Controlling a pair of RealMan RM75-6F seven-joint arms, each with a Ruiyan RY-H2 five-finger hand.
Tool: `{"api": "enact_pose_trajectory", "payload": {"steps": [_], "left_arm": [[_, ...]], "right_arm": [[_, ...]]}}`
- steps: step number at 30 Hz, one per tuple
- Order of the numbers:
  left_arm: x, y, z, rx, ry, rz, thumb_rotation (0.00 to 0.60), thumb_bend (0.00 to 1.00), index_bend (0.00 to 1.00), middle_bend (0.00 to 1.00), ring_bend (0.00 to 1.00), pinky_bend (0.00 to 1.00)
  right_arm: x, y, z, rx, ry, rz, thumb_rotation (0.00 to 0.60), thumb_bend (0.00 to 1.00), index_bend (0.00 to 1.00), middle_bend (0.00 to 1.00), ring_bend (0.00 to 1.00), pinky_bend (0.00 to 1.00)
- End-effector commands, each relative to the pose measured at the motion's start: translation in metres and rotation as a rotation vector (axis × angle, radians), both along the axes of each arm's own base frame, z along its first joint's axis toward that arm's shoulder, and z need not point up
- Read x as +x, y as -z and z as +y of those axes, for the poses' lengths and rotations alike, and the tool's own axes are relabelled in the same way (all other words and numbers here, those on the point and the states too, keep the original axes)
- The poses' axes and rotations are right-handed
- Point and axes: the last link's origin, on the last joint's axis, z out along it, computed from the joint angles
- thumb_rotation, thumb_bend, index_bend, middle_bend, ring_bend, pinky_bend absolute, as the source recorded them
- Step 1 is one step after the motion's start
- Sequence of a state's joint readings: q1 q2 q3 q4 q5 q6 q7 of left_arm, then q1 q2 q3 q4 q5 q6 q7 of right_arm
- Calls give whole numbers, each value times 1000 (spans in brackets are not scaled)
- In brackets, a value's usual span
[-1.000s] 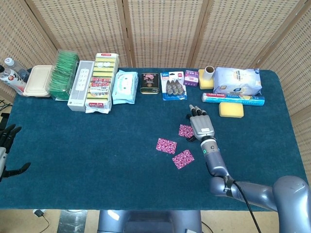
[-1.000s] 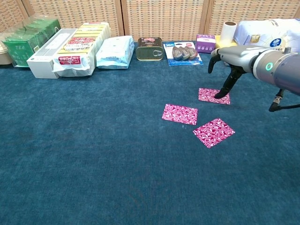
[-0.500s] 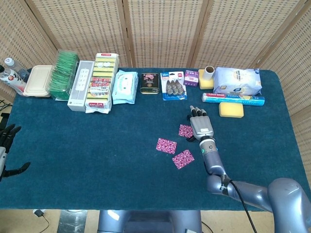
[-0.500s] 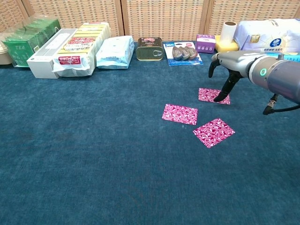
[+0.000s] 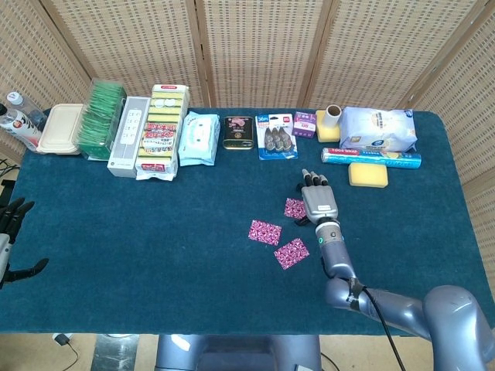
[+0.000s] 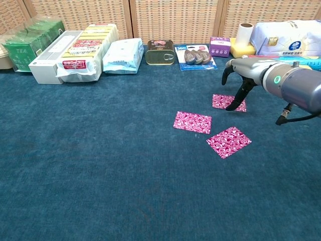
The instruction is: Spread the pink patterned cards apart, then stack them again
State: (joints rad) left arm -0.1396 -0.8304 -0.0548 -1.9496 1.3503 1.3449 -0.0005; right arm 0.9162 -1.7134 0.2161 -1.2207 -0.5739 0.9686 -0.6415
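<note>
Three pink patterned cards lie apart on the blue cloth. The far card (image 6: 225, 101) (image 5: 294, 208) has a fingertip (image 6: 229, 106) of my right hand (image 6: 244, 75) (image 5: 319, 200) touching its right part, with the other fingers spread and arched above the cloth. The middle card (image 6: 192, 122) (image 5: 264, 232) and the near card (image 6: 228, 141) (image 5: 291, 253) lie free, left of and in front of that hand. My left hand (image 5: 8, 232) hangs past the table's left edge, fingers apart, holding nothing.
Along the back edge stand green tea packs (image 6: 30, 42), a white box (image 6: 52, 63), sponge packs (image 6: 88, 47), wipes (image 6: 123, 55), a tin (image 6: 160, 52), a blister pack (image 6: 196, 56), a purple box (image 6: 219, 46), a paper roll (image 6: 244, 32) and a white bag (image 6: 286, 37).
My right hand has edged slightly left, its fingertip sliding a little across the far card. The three cards and the left hand stay where they were.
</note>
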Motion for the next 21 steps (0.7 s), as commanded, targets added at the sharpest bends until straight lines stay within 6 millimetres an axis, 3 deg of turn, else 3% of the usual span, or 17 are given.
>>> {"api": "enact_pose_trajectory", "payload": {"steps": [1,21], "left_arm": [[0,0,0,1,-1,-1,600,199,0,0,0,69],[0,1,0,-5,-3,-1,600,198,0,0,0,69]], "right_arm": [[1,3,0,-3,13,2,507,161,273,0,0,34],[-6,8,-1,-20,37,12,508,163,338,0,0,33]]}}
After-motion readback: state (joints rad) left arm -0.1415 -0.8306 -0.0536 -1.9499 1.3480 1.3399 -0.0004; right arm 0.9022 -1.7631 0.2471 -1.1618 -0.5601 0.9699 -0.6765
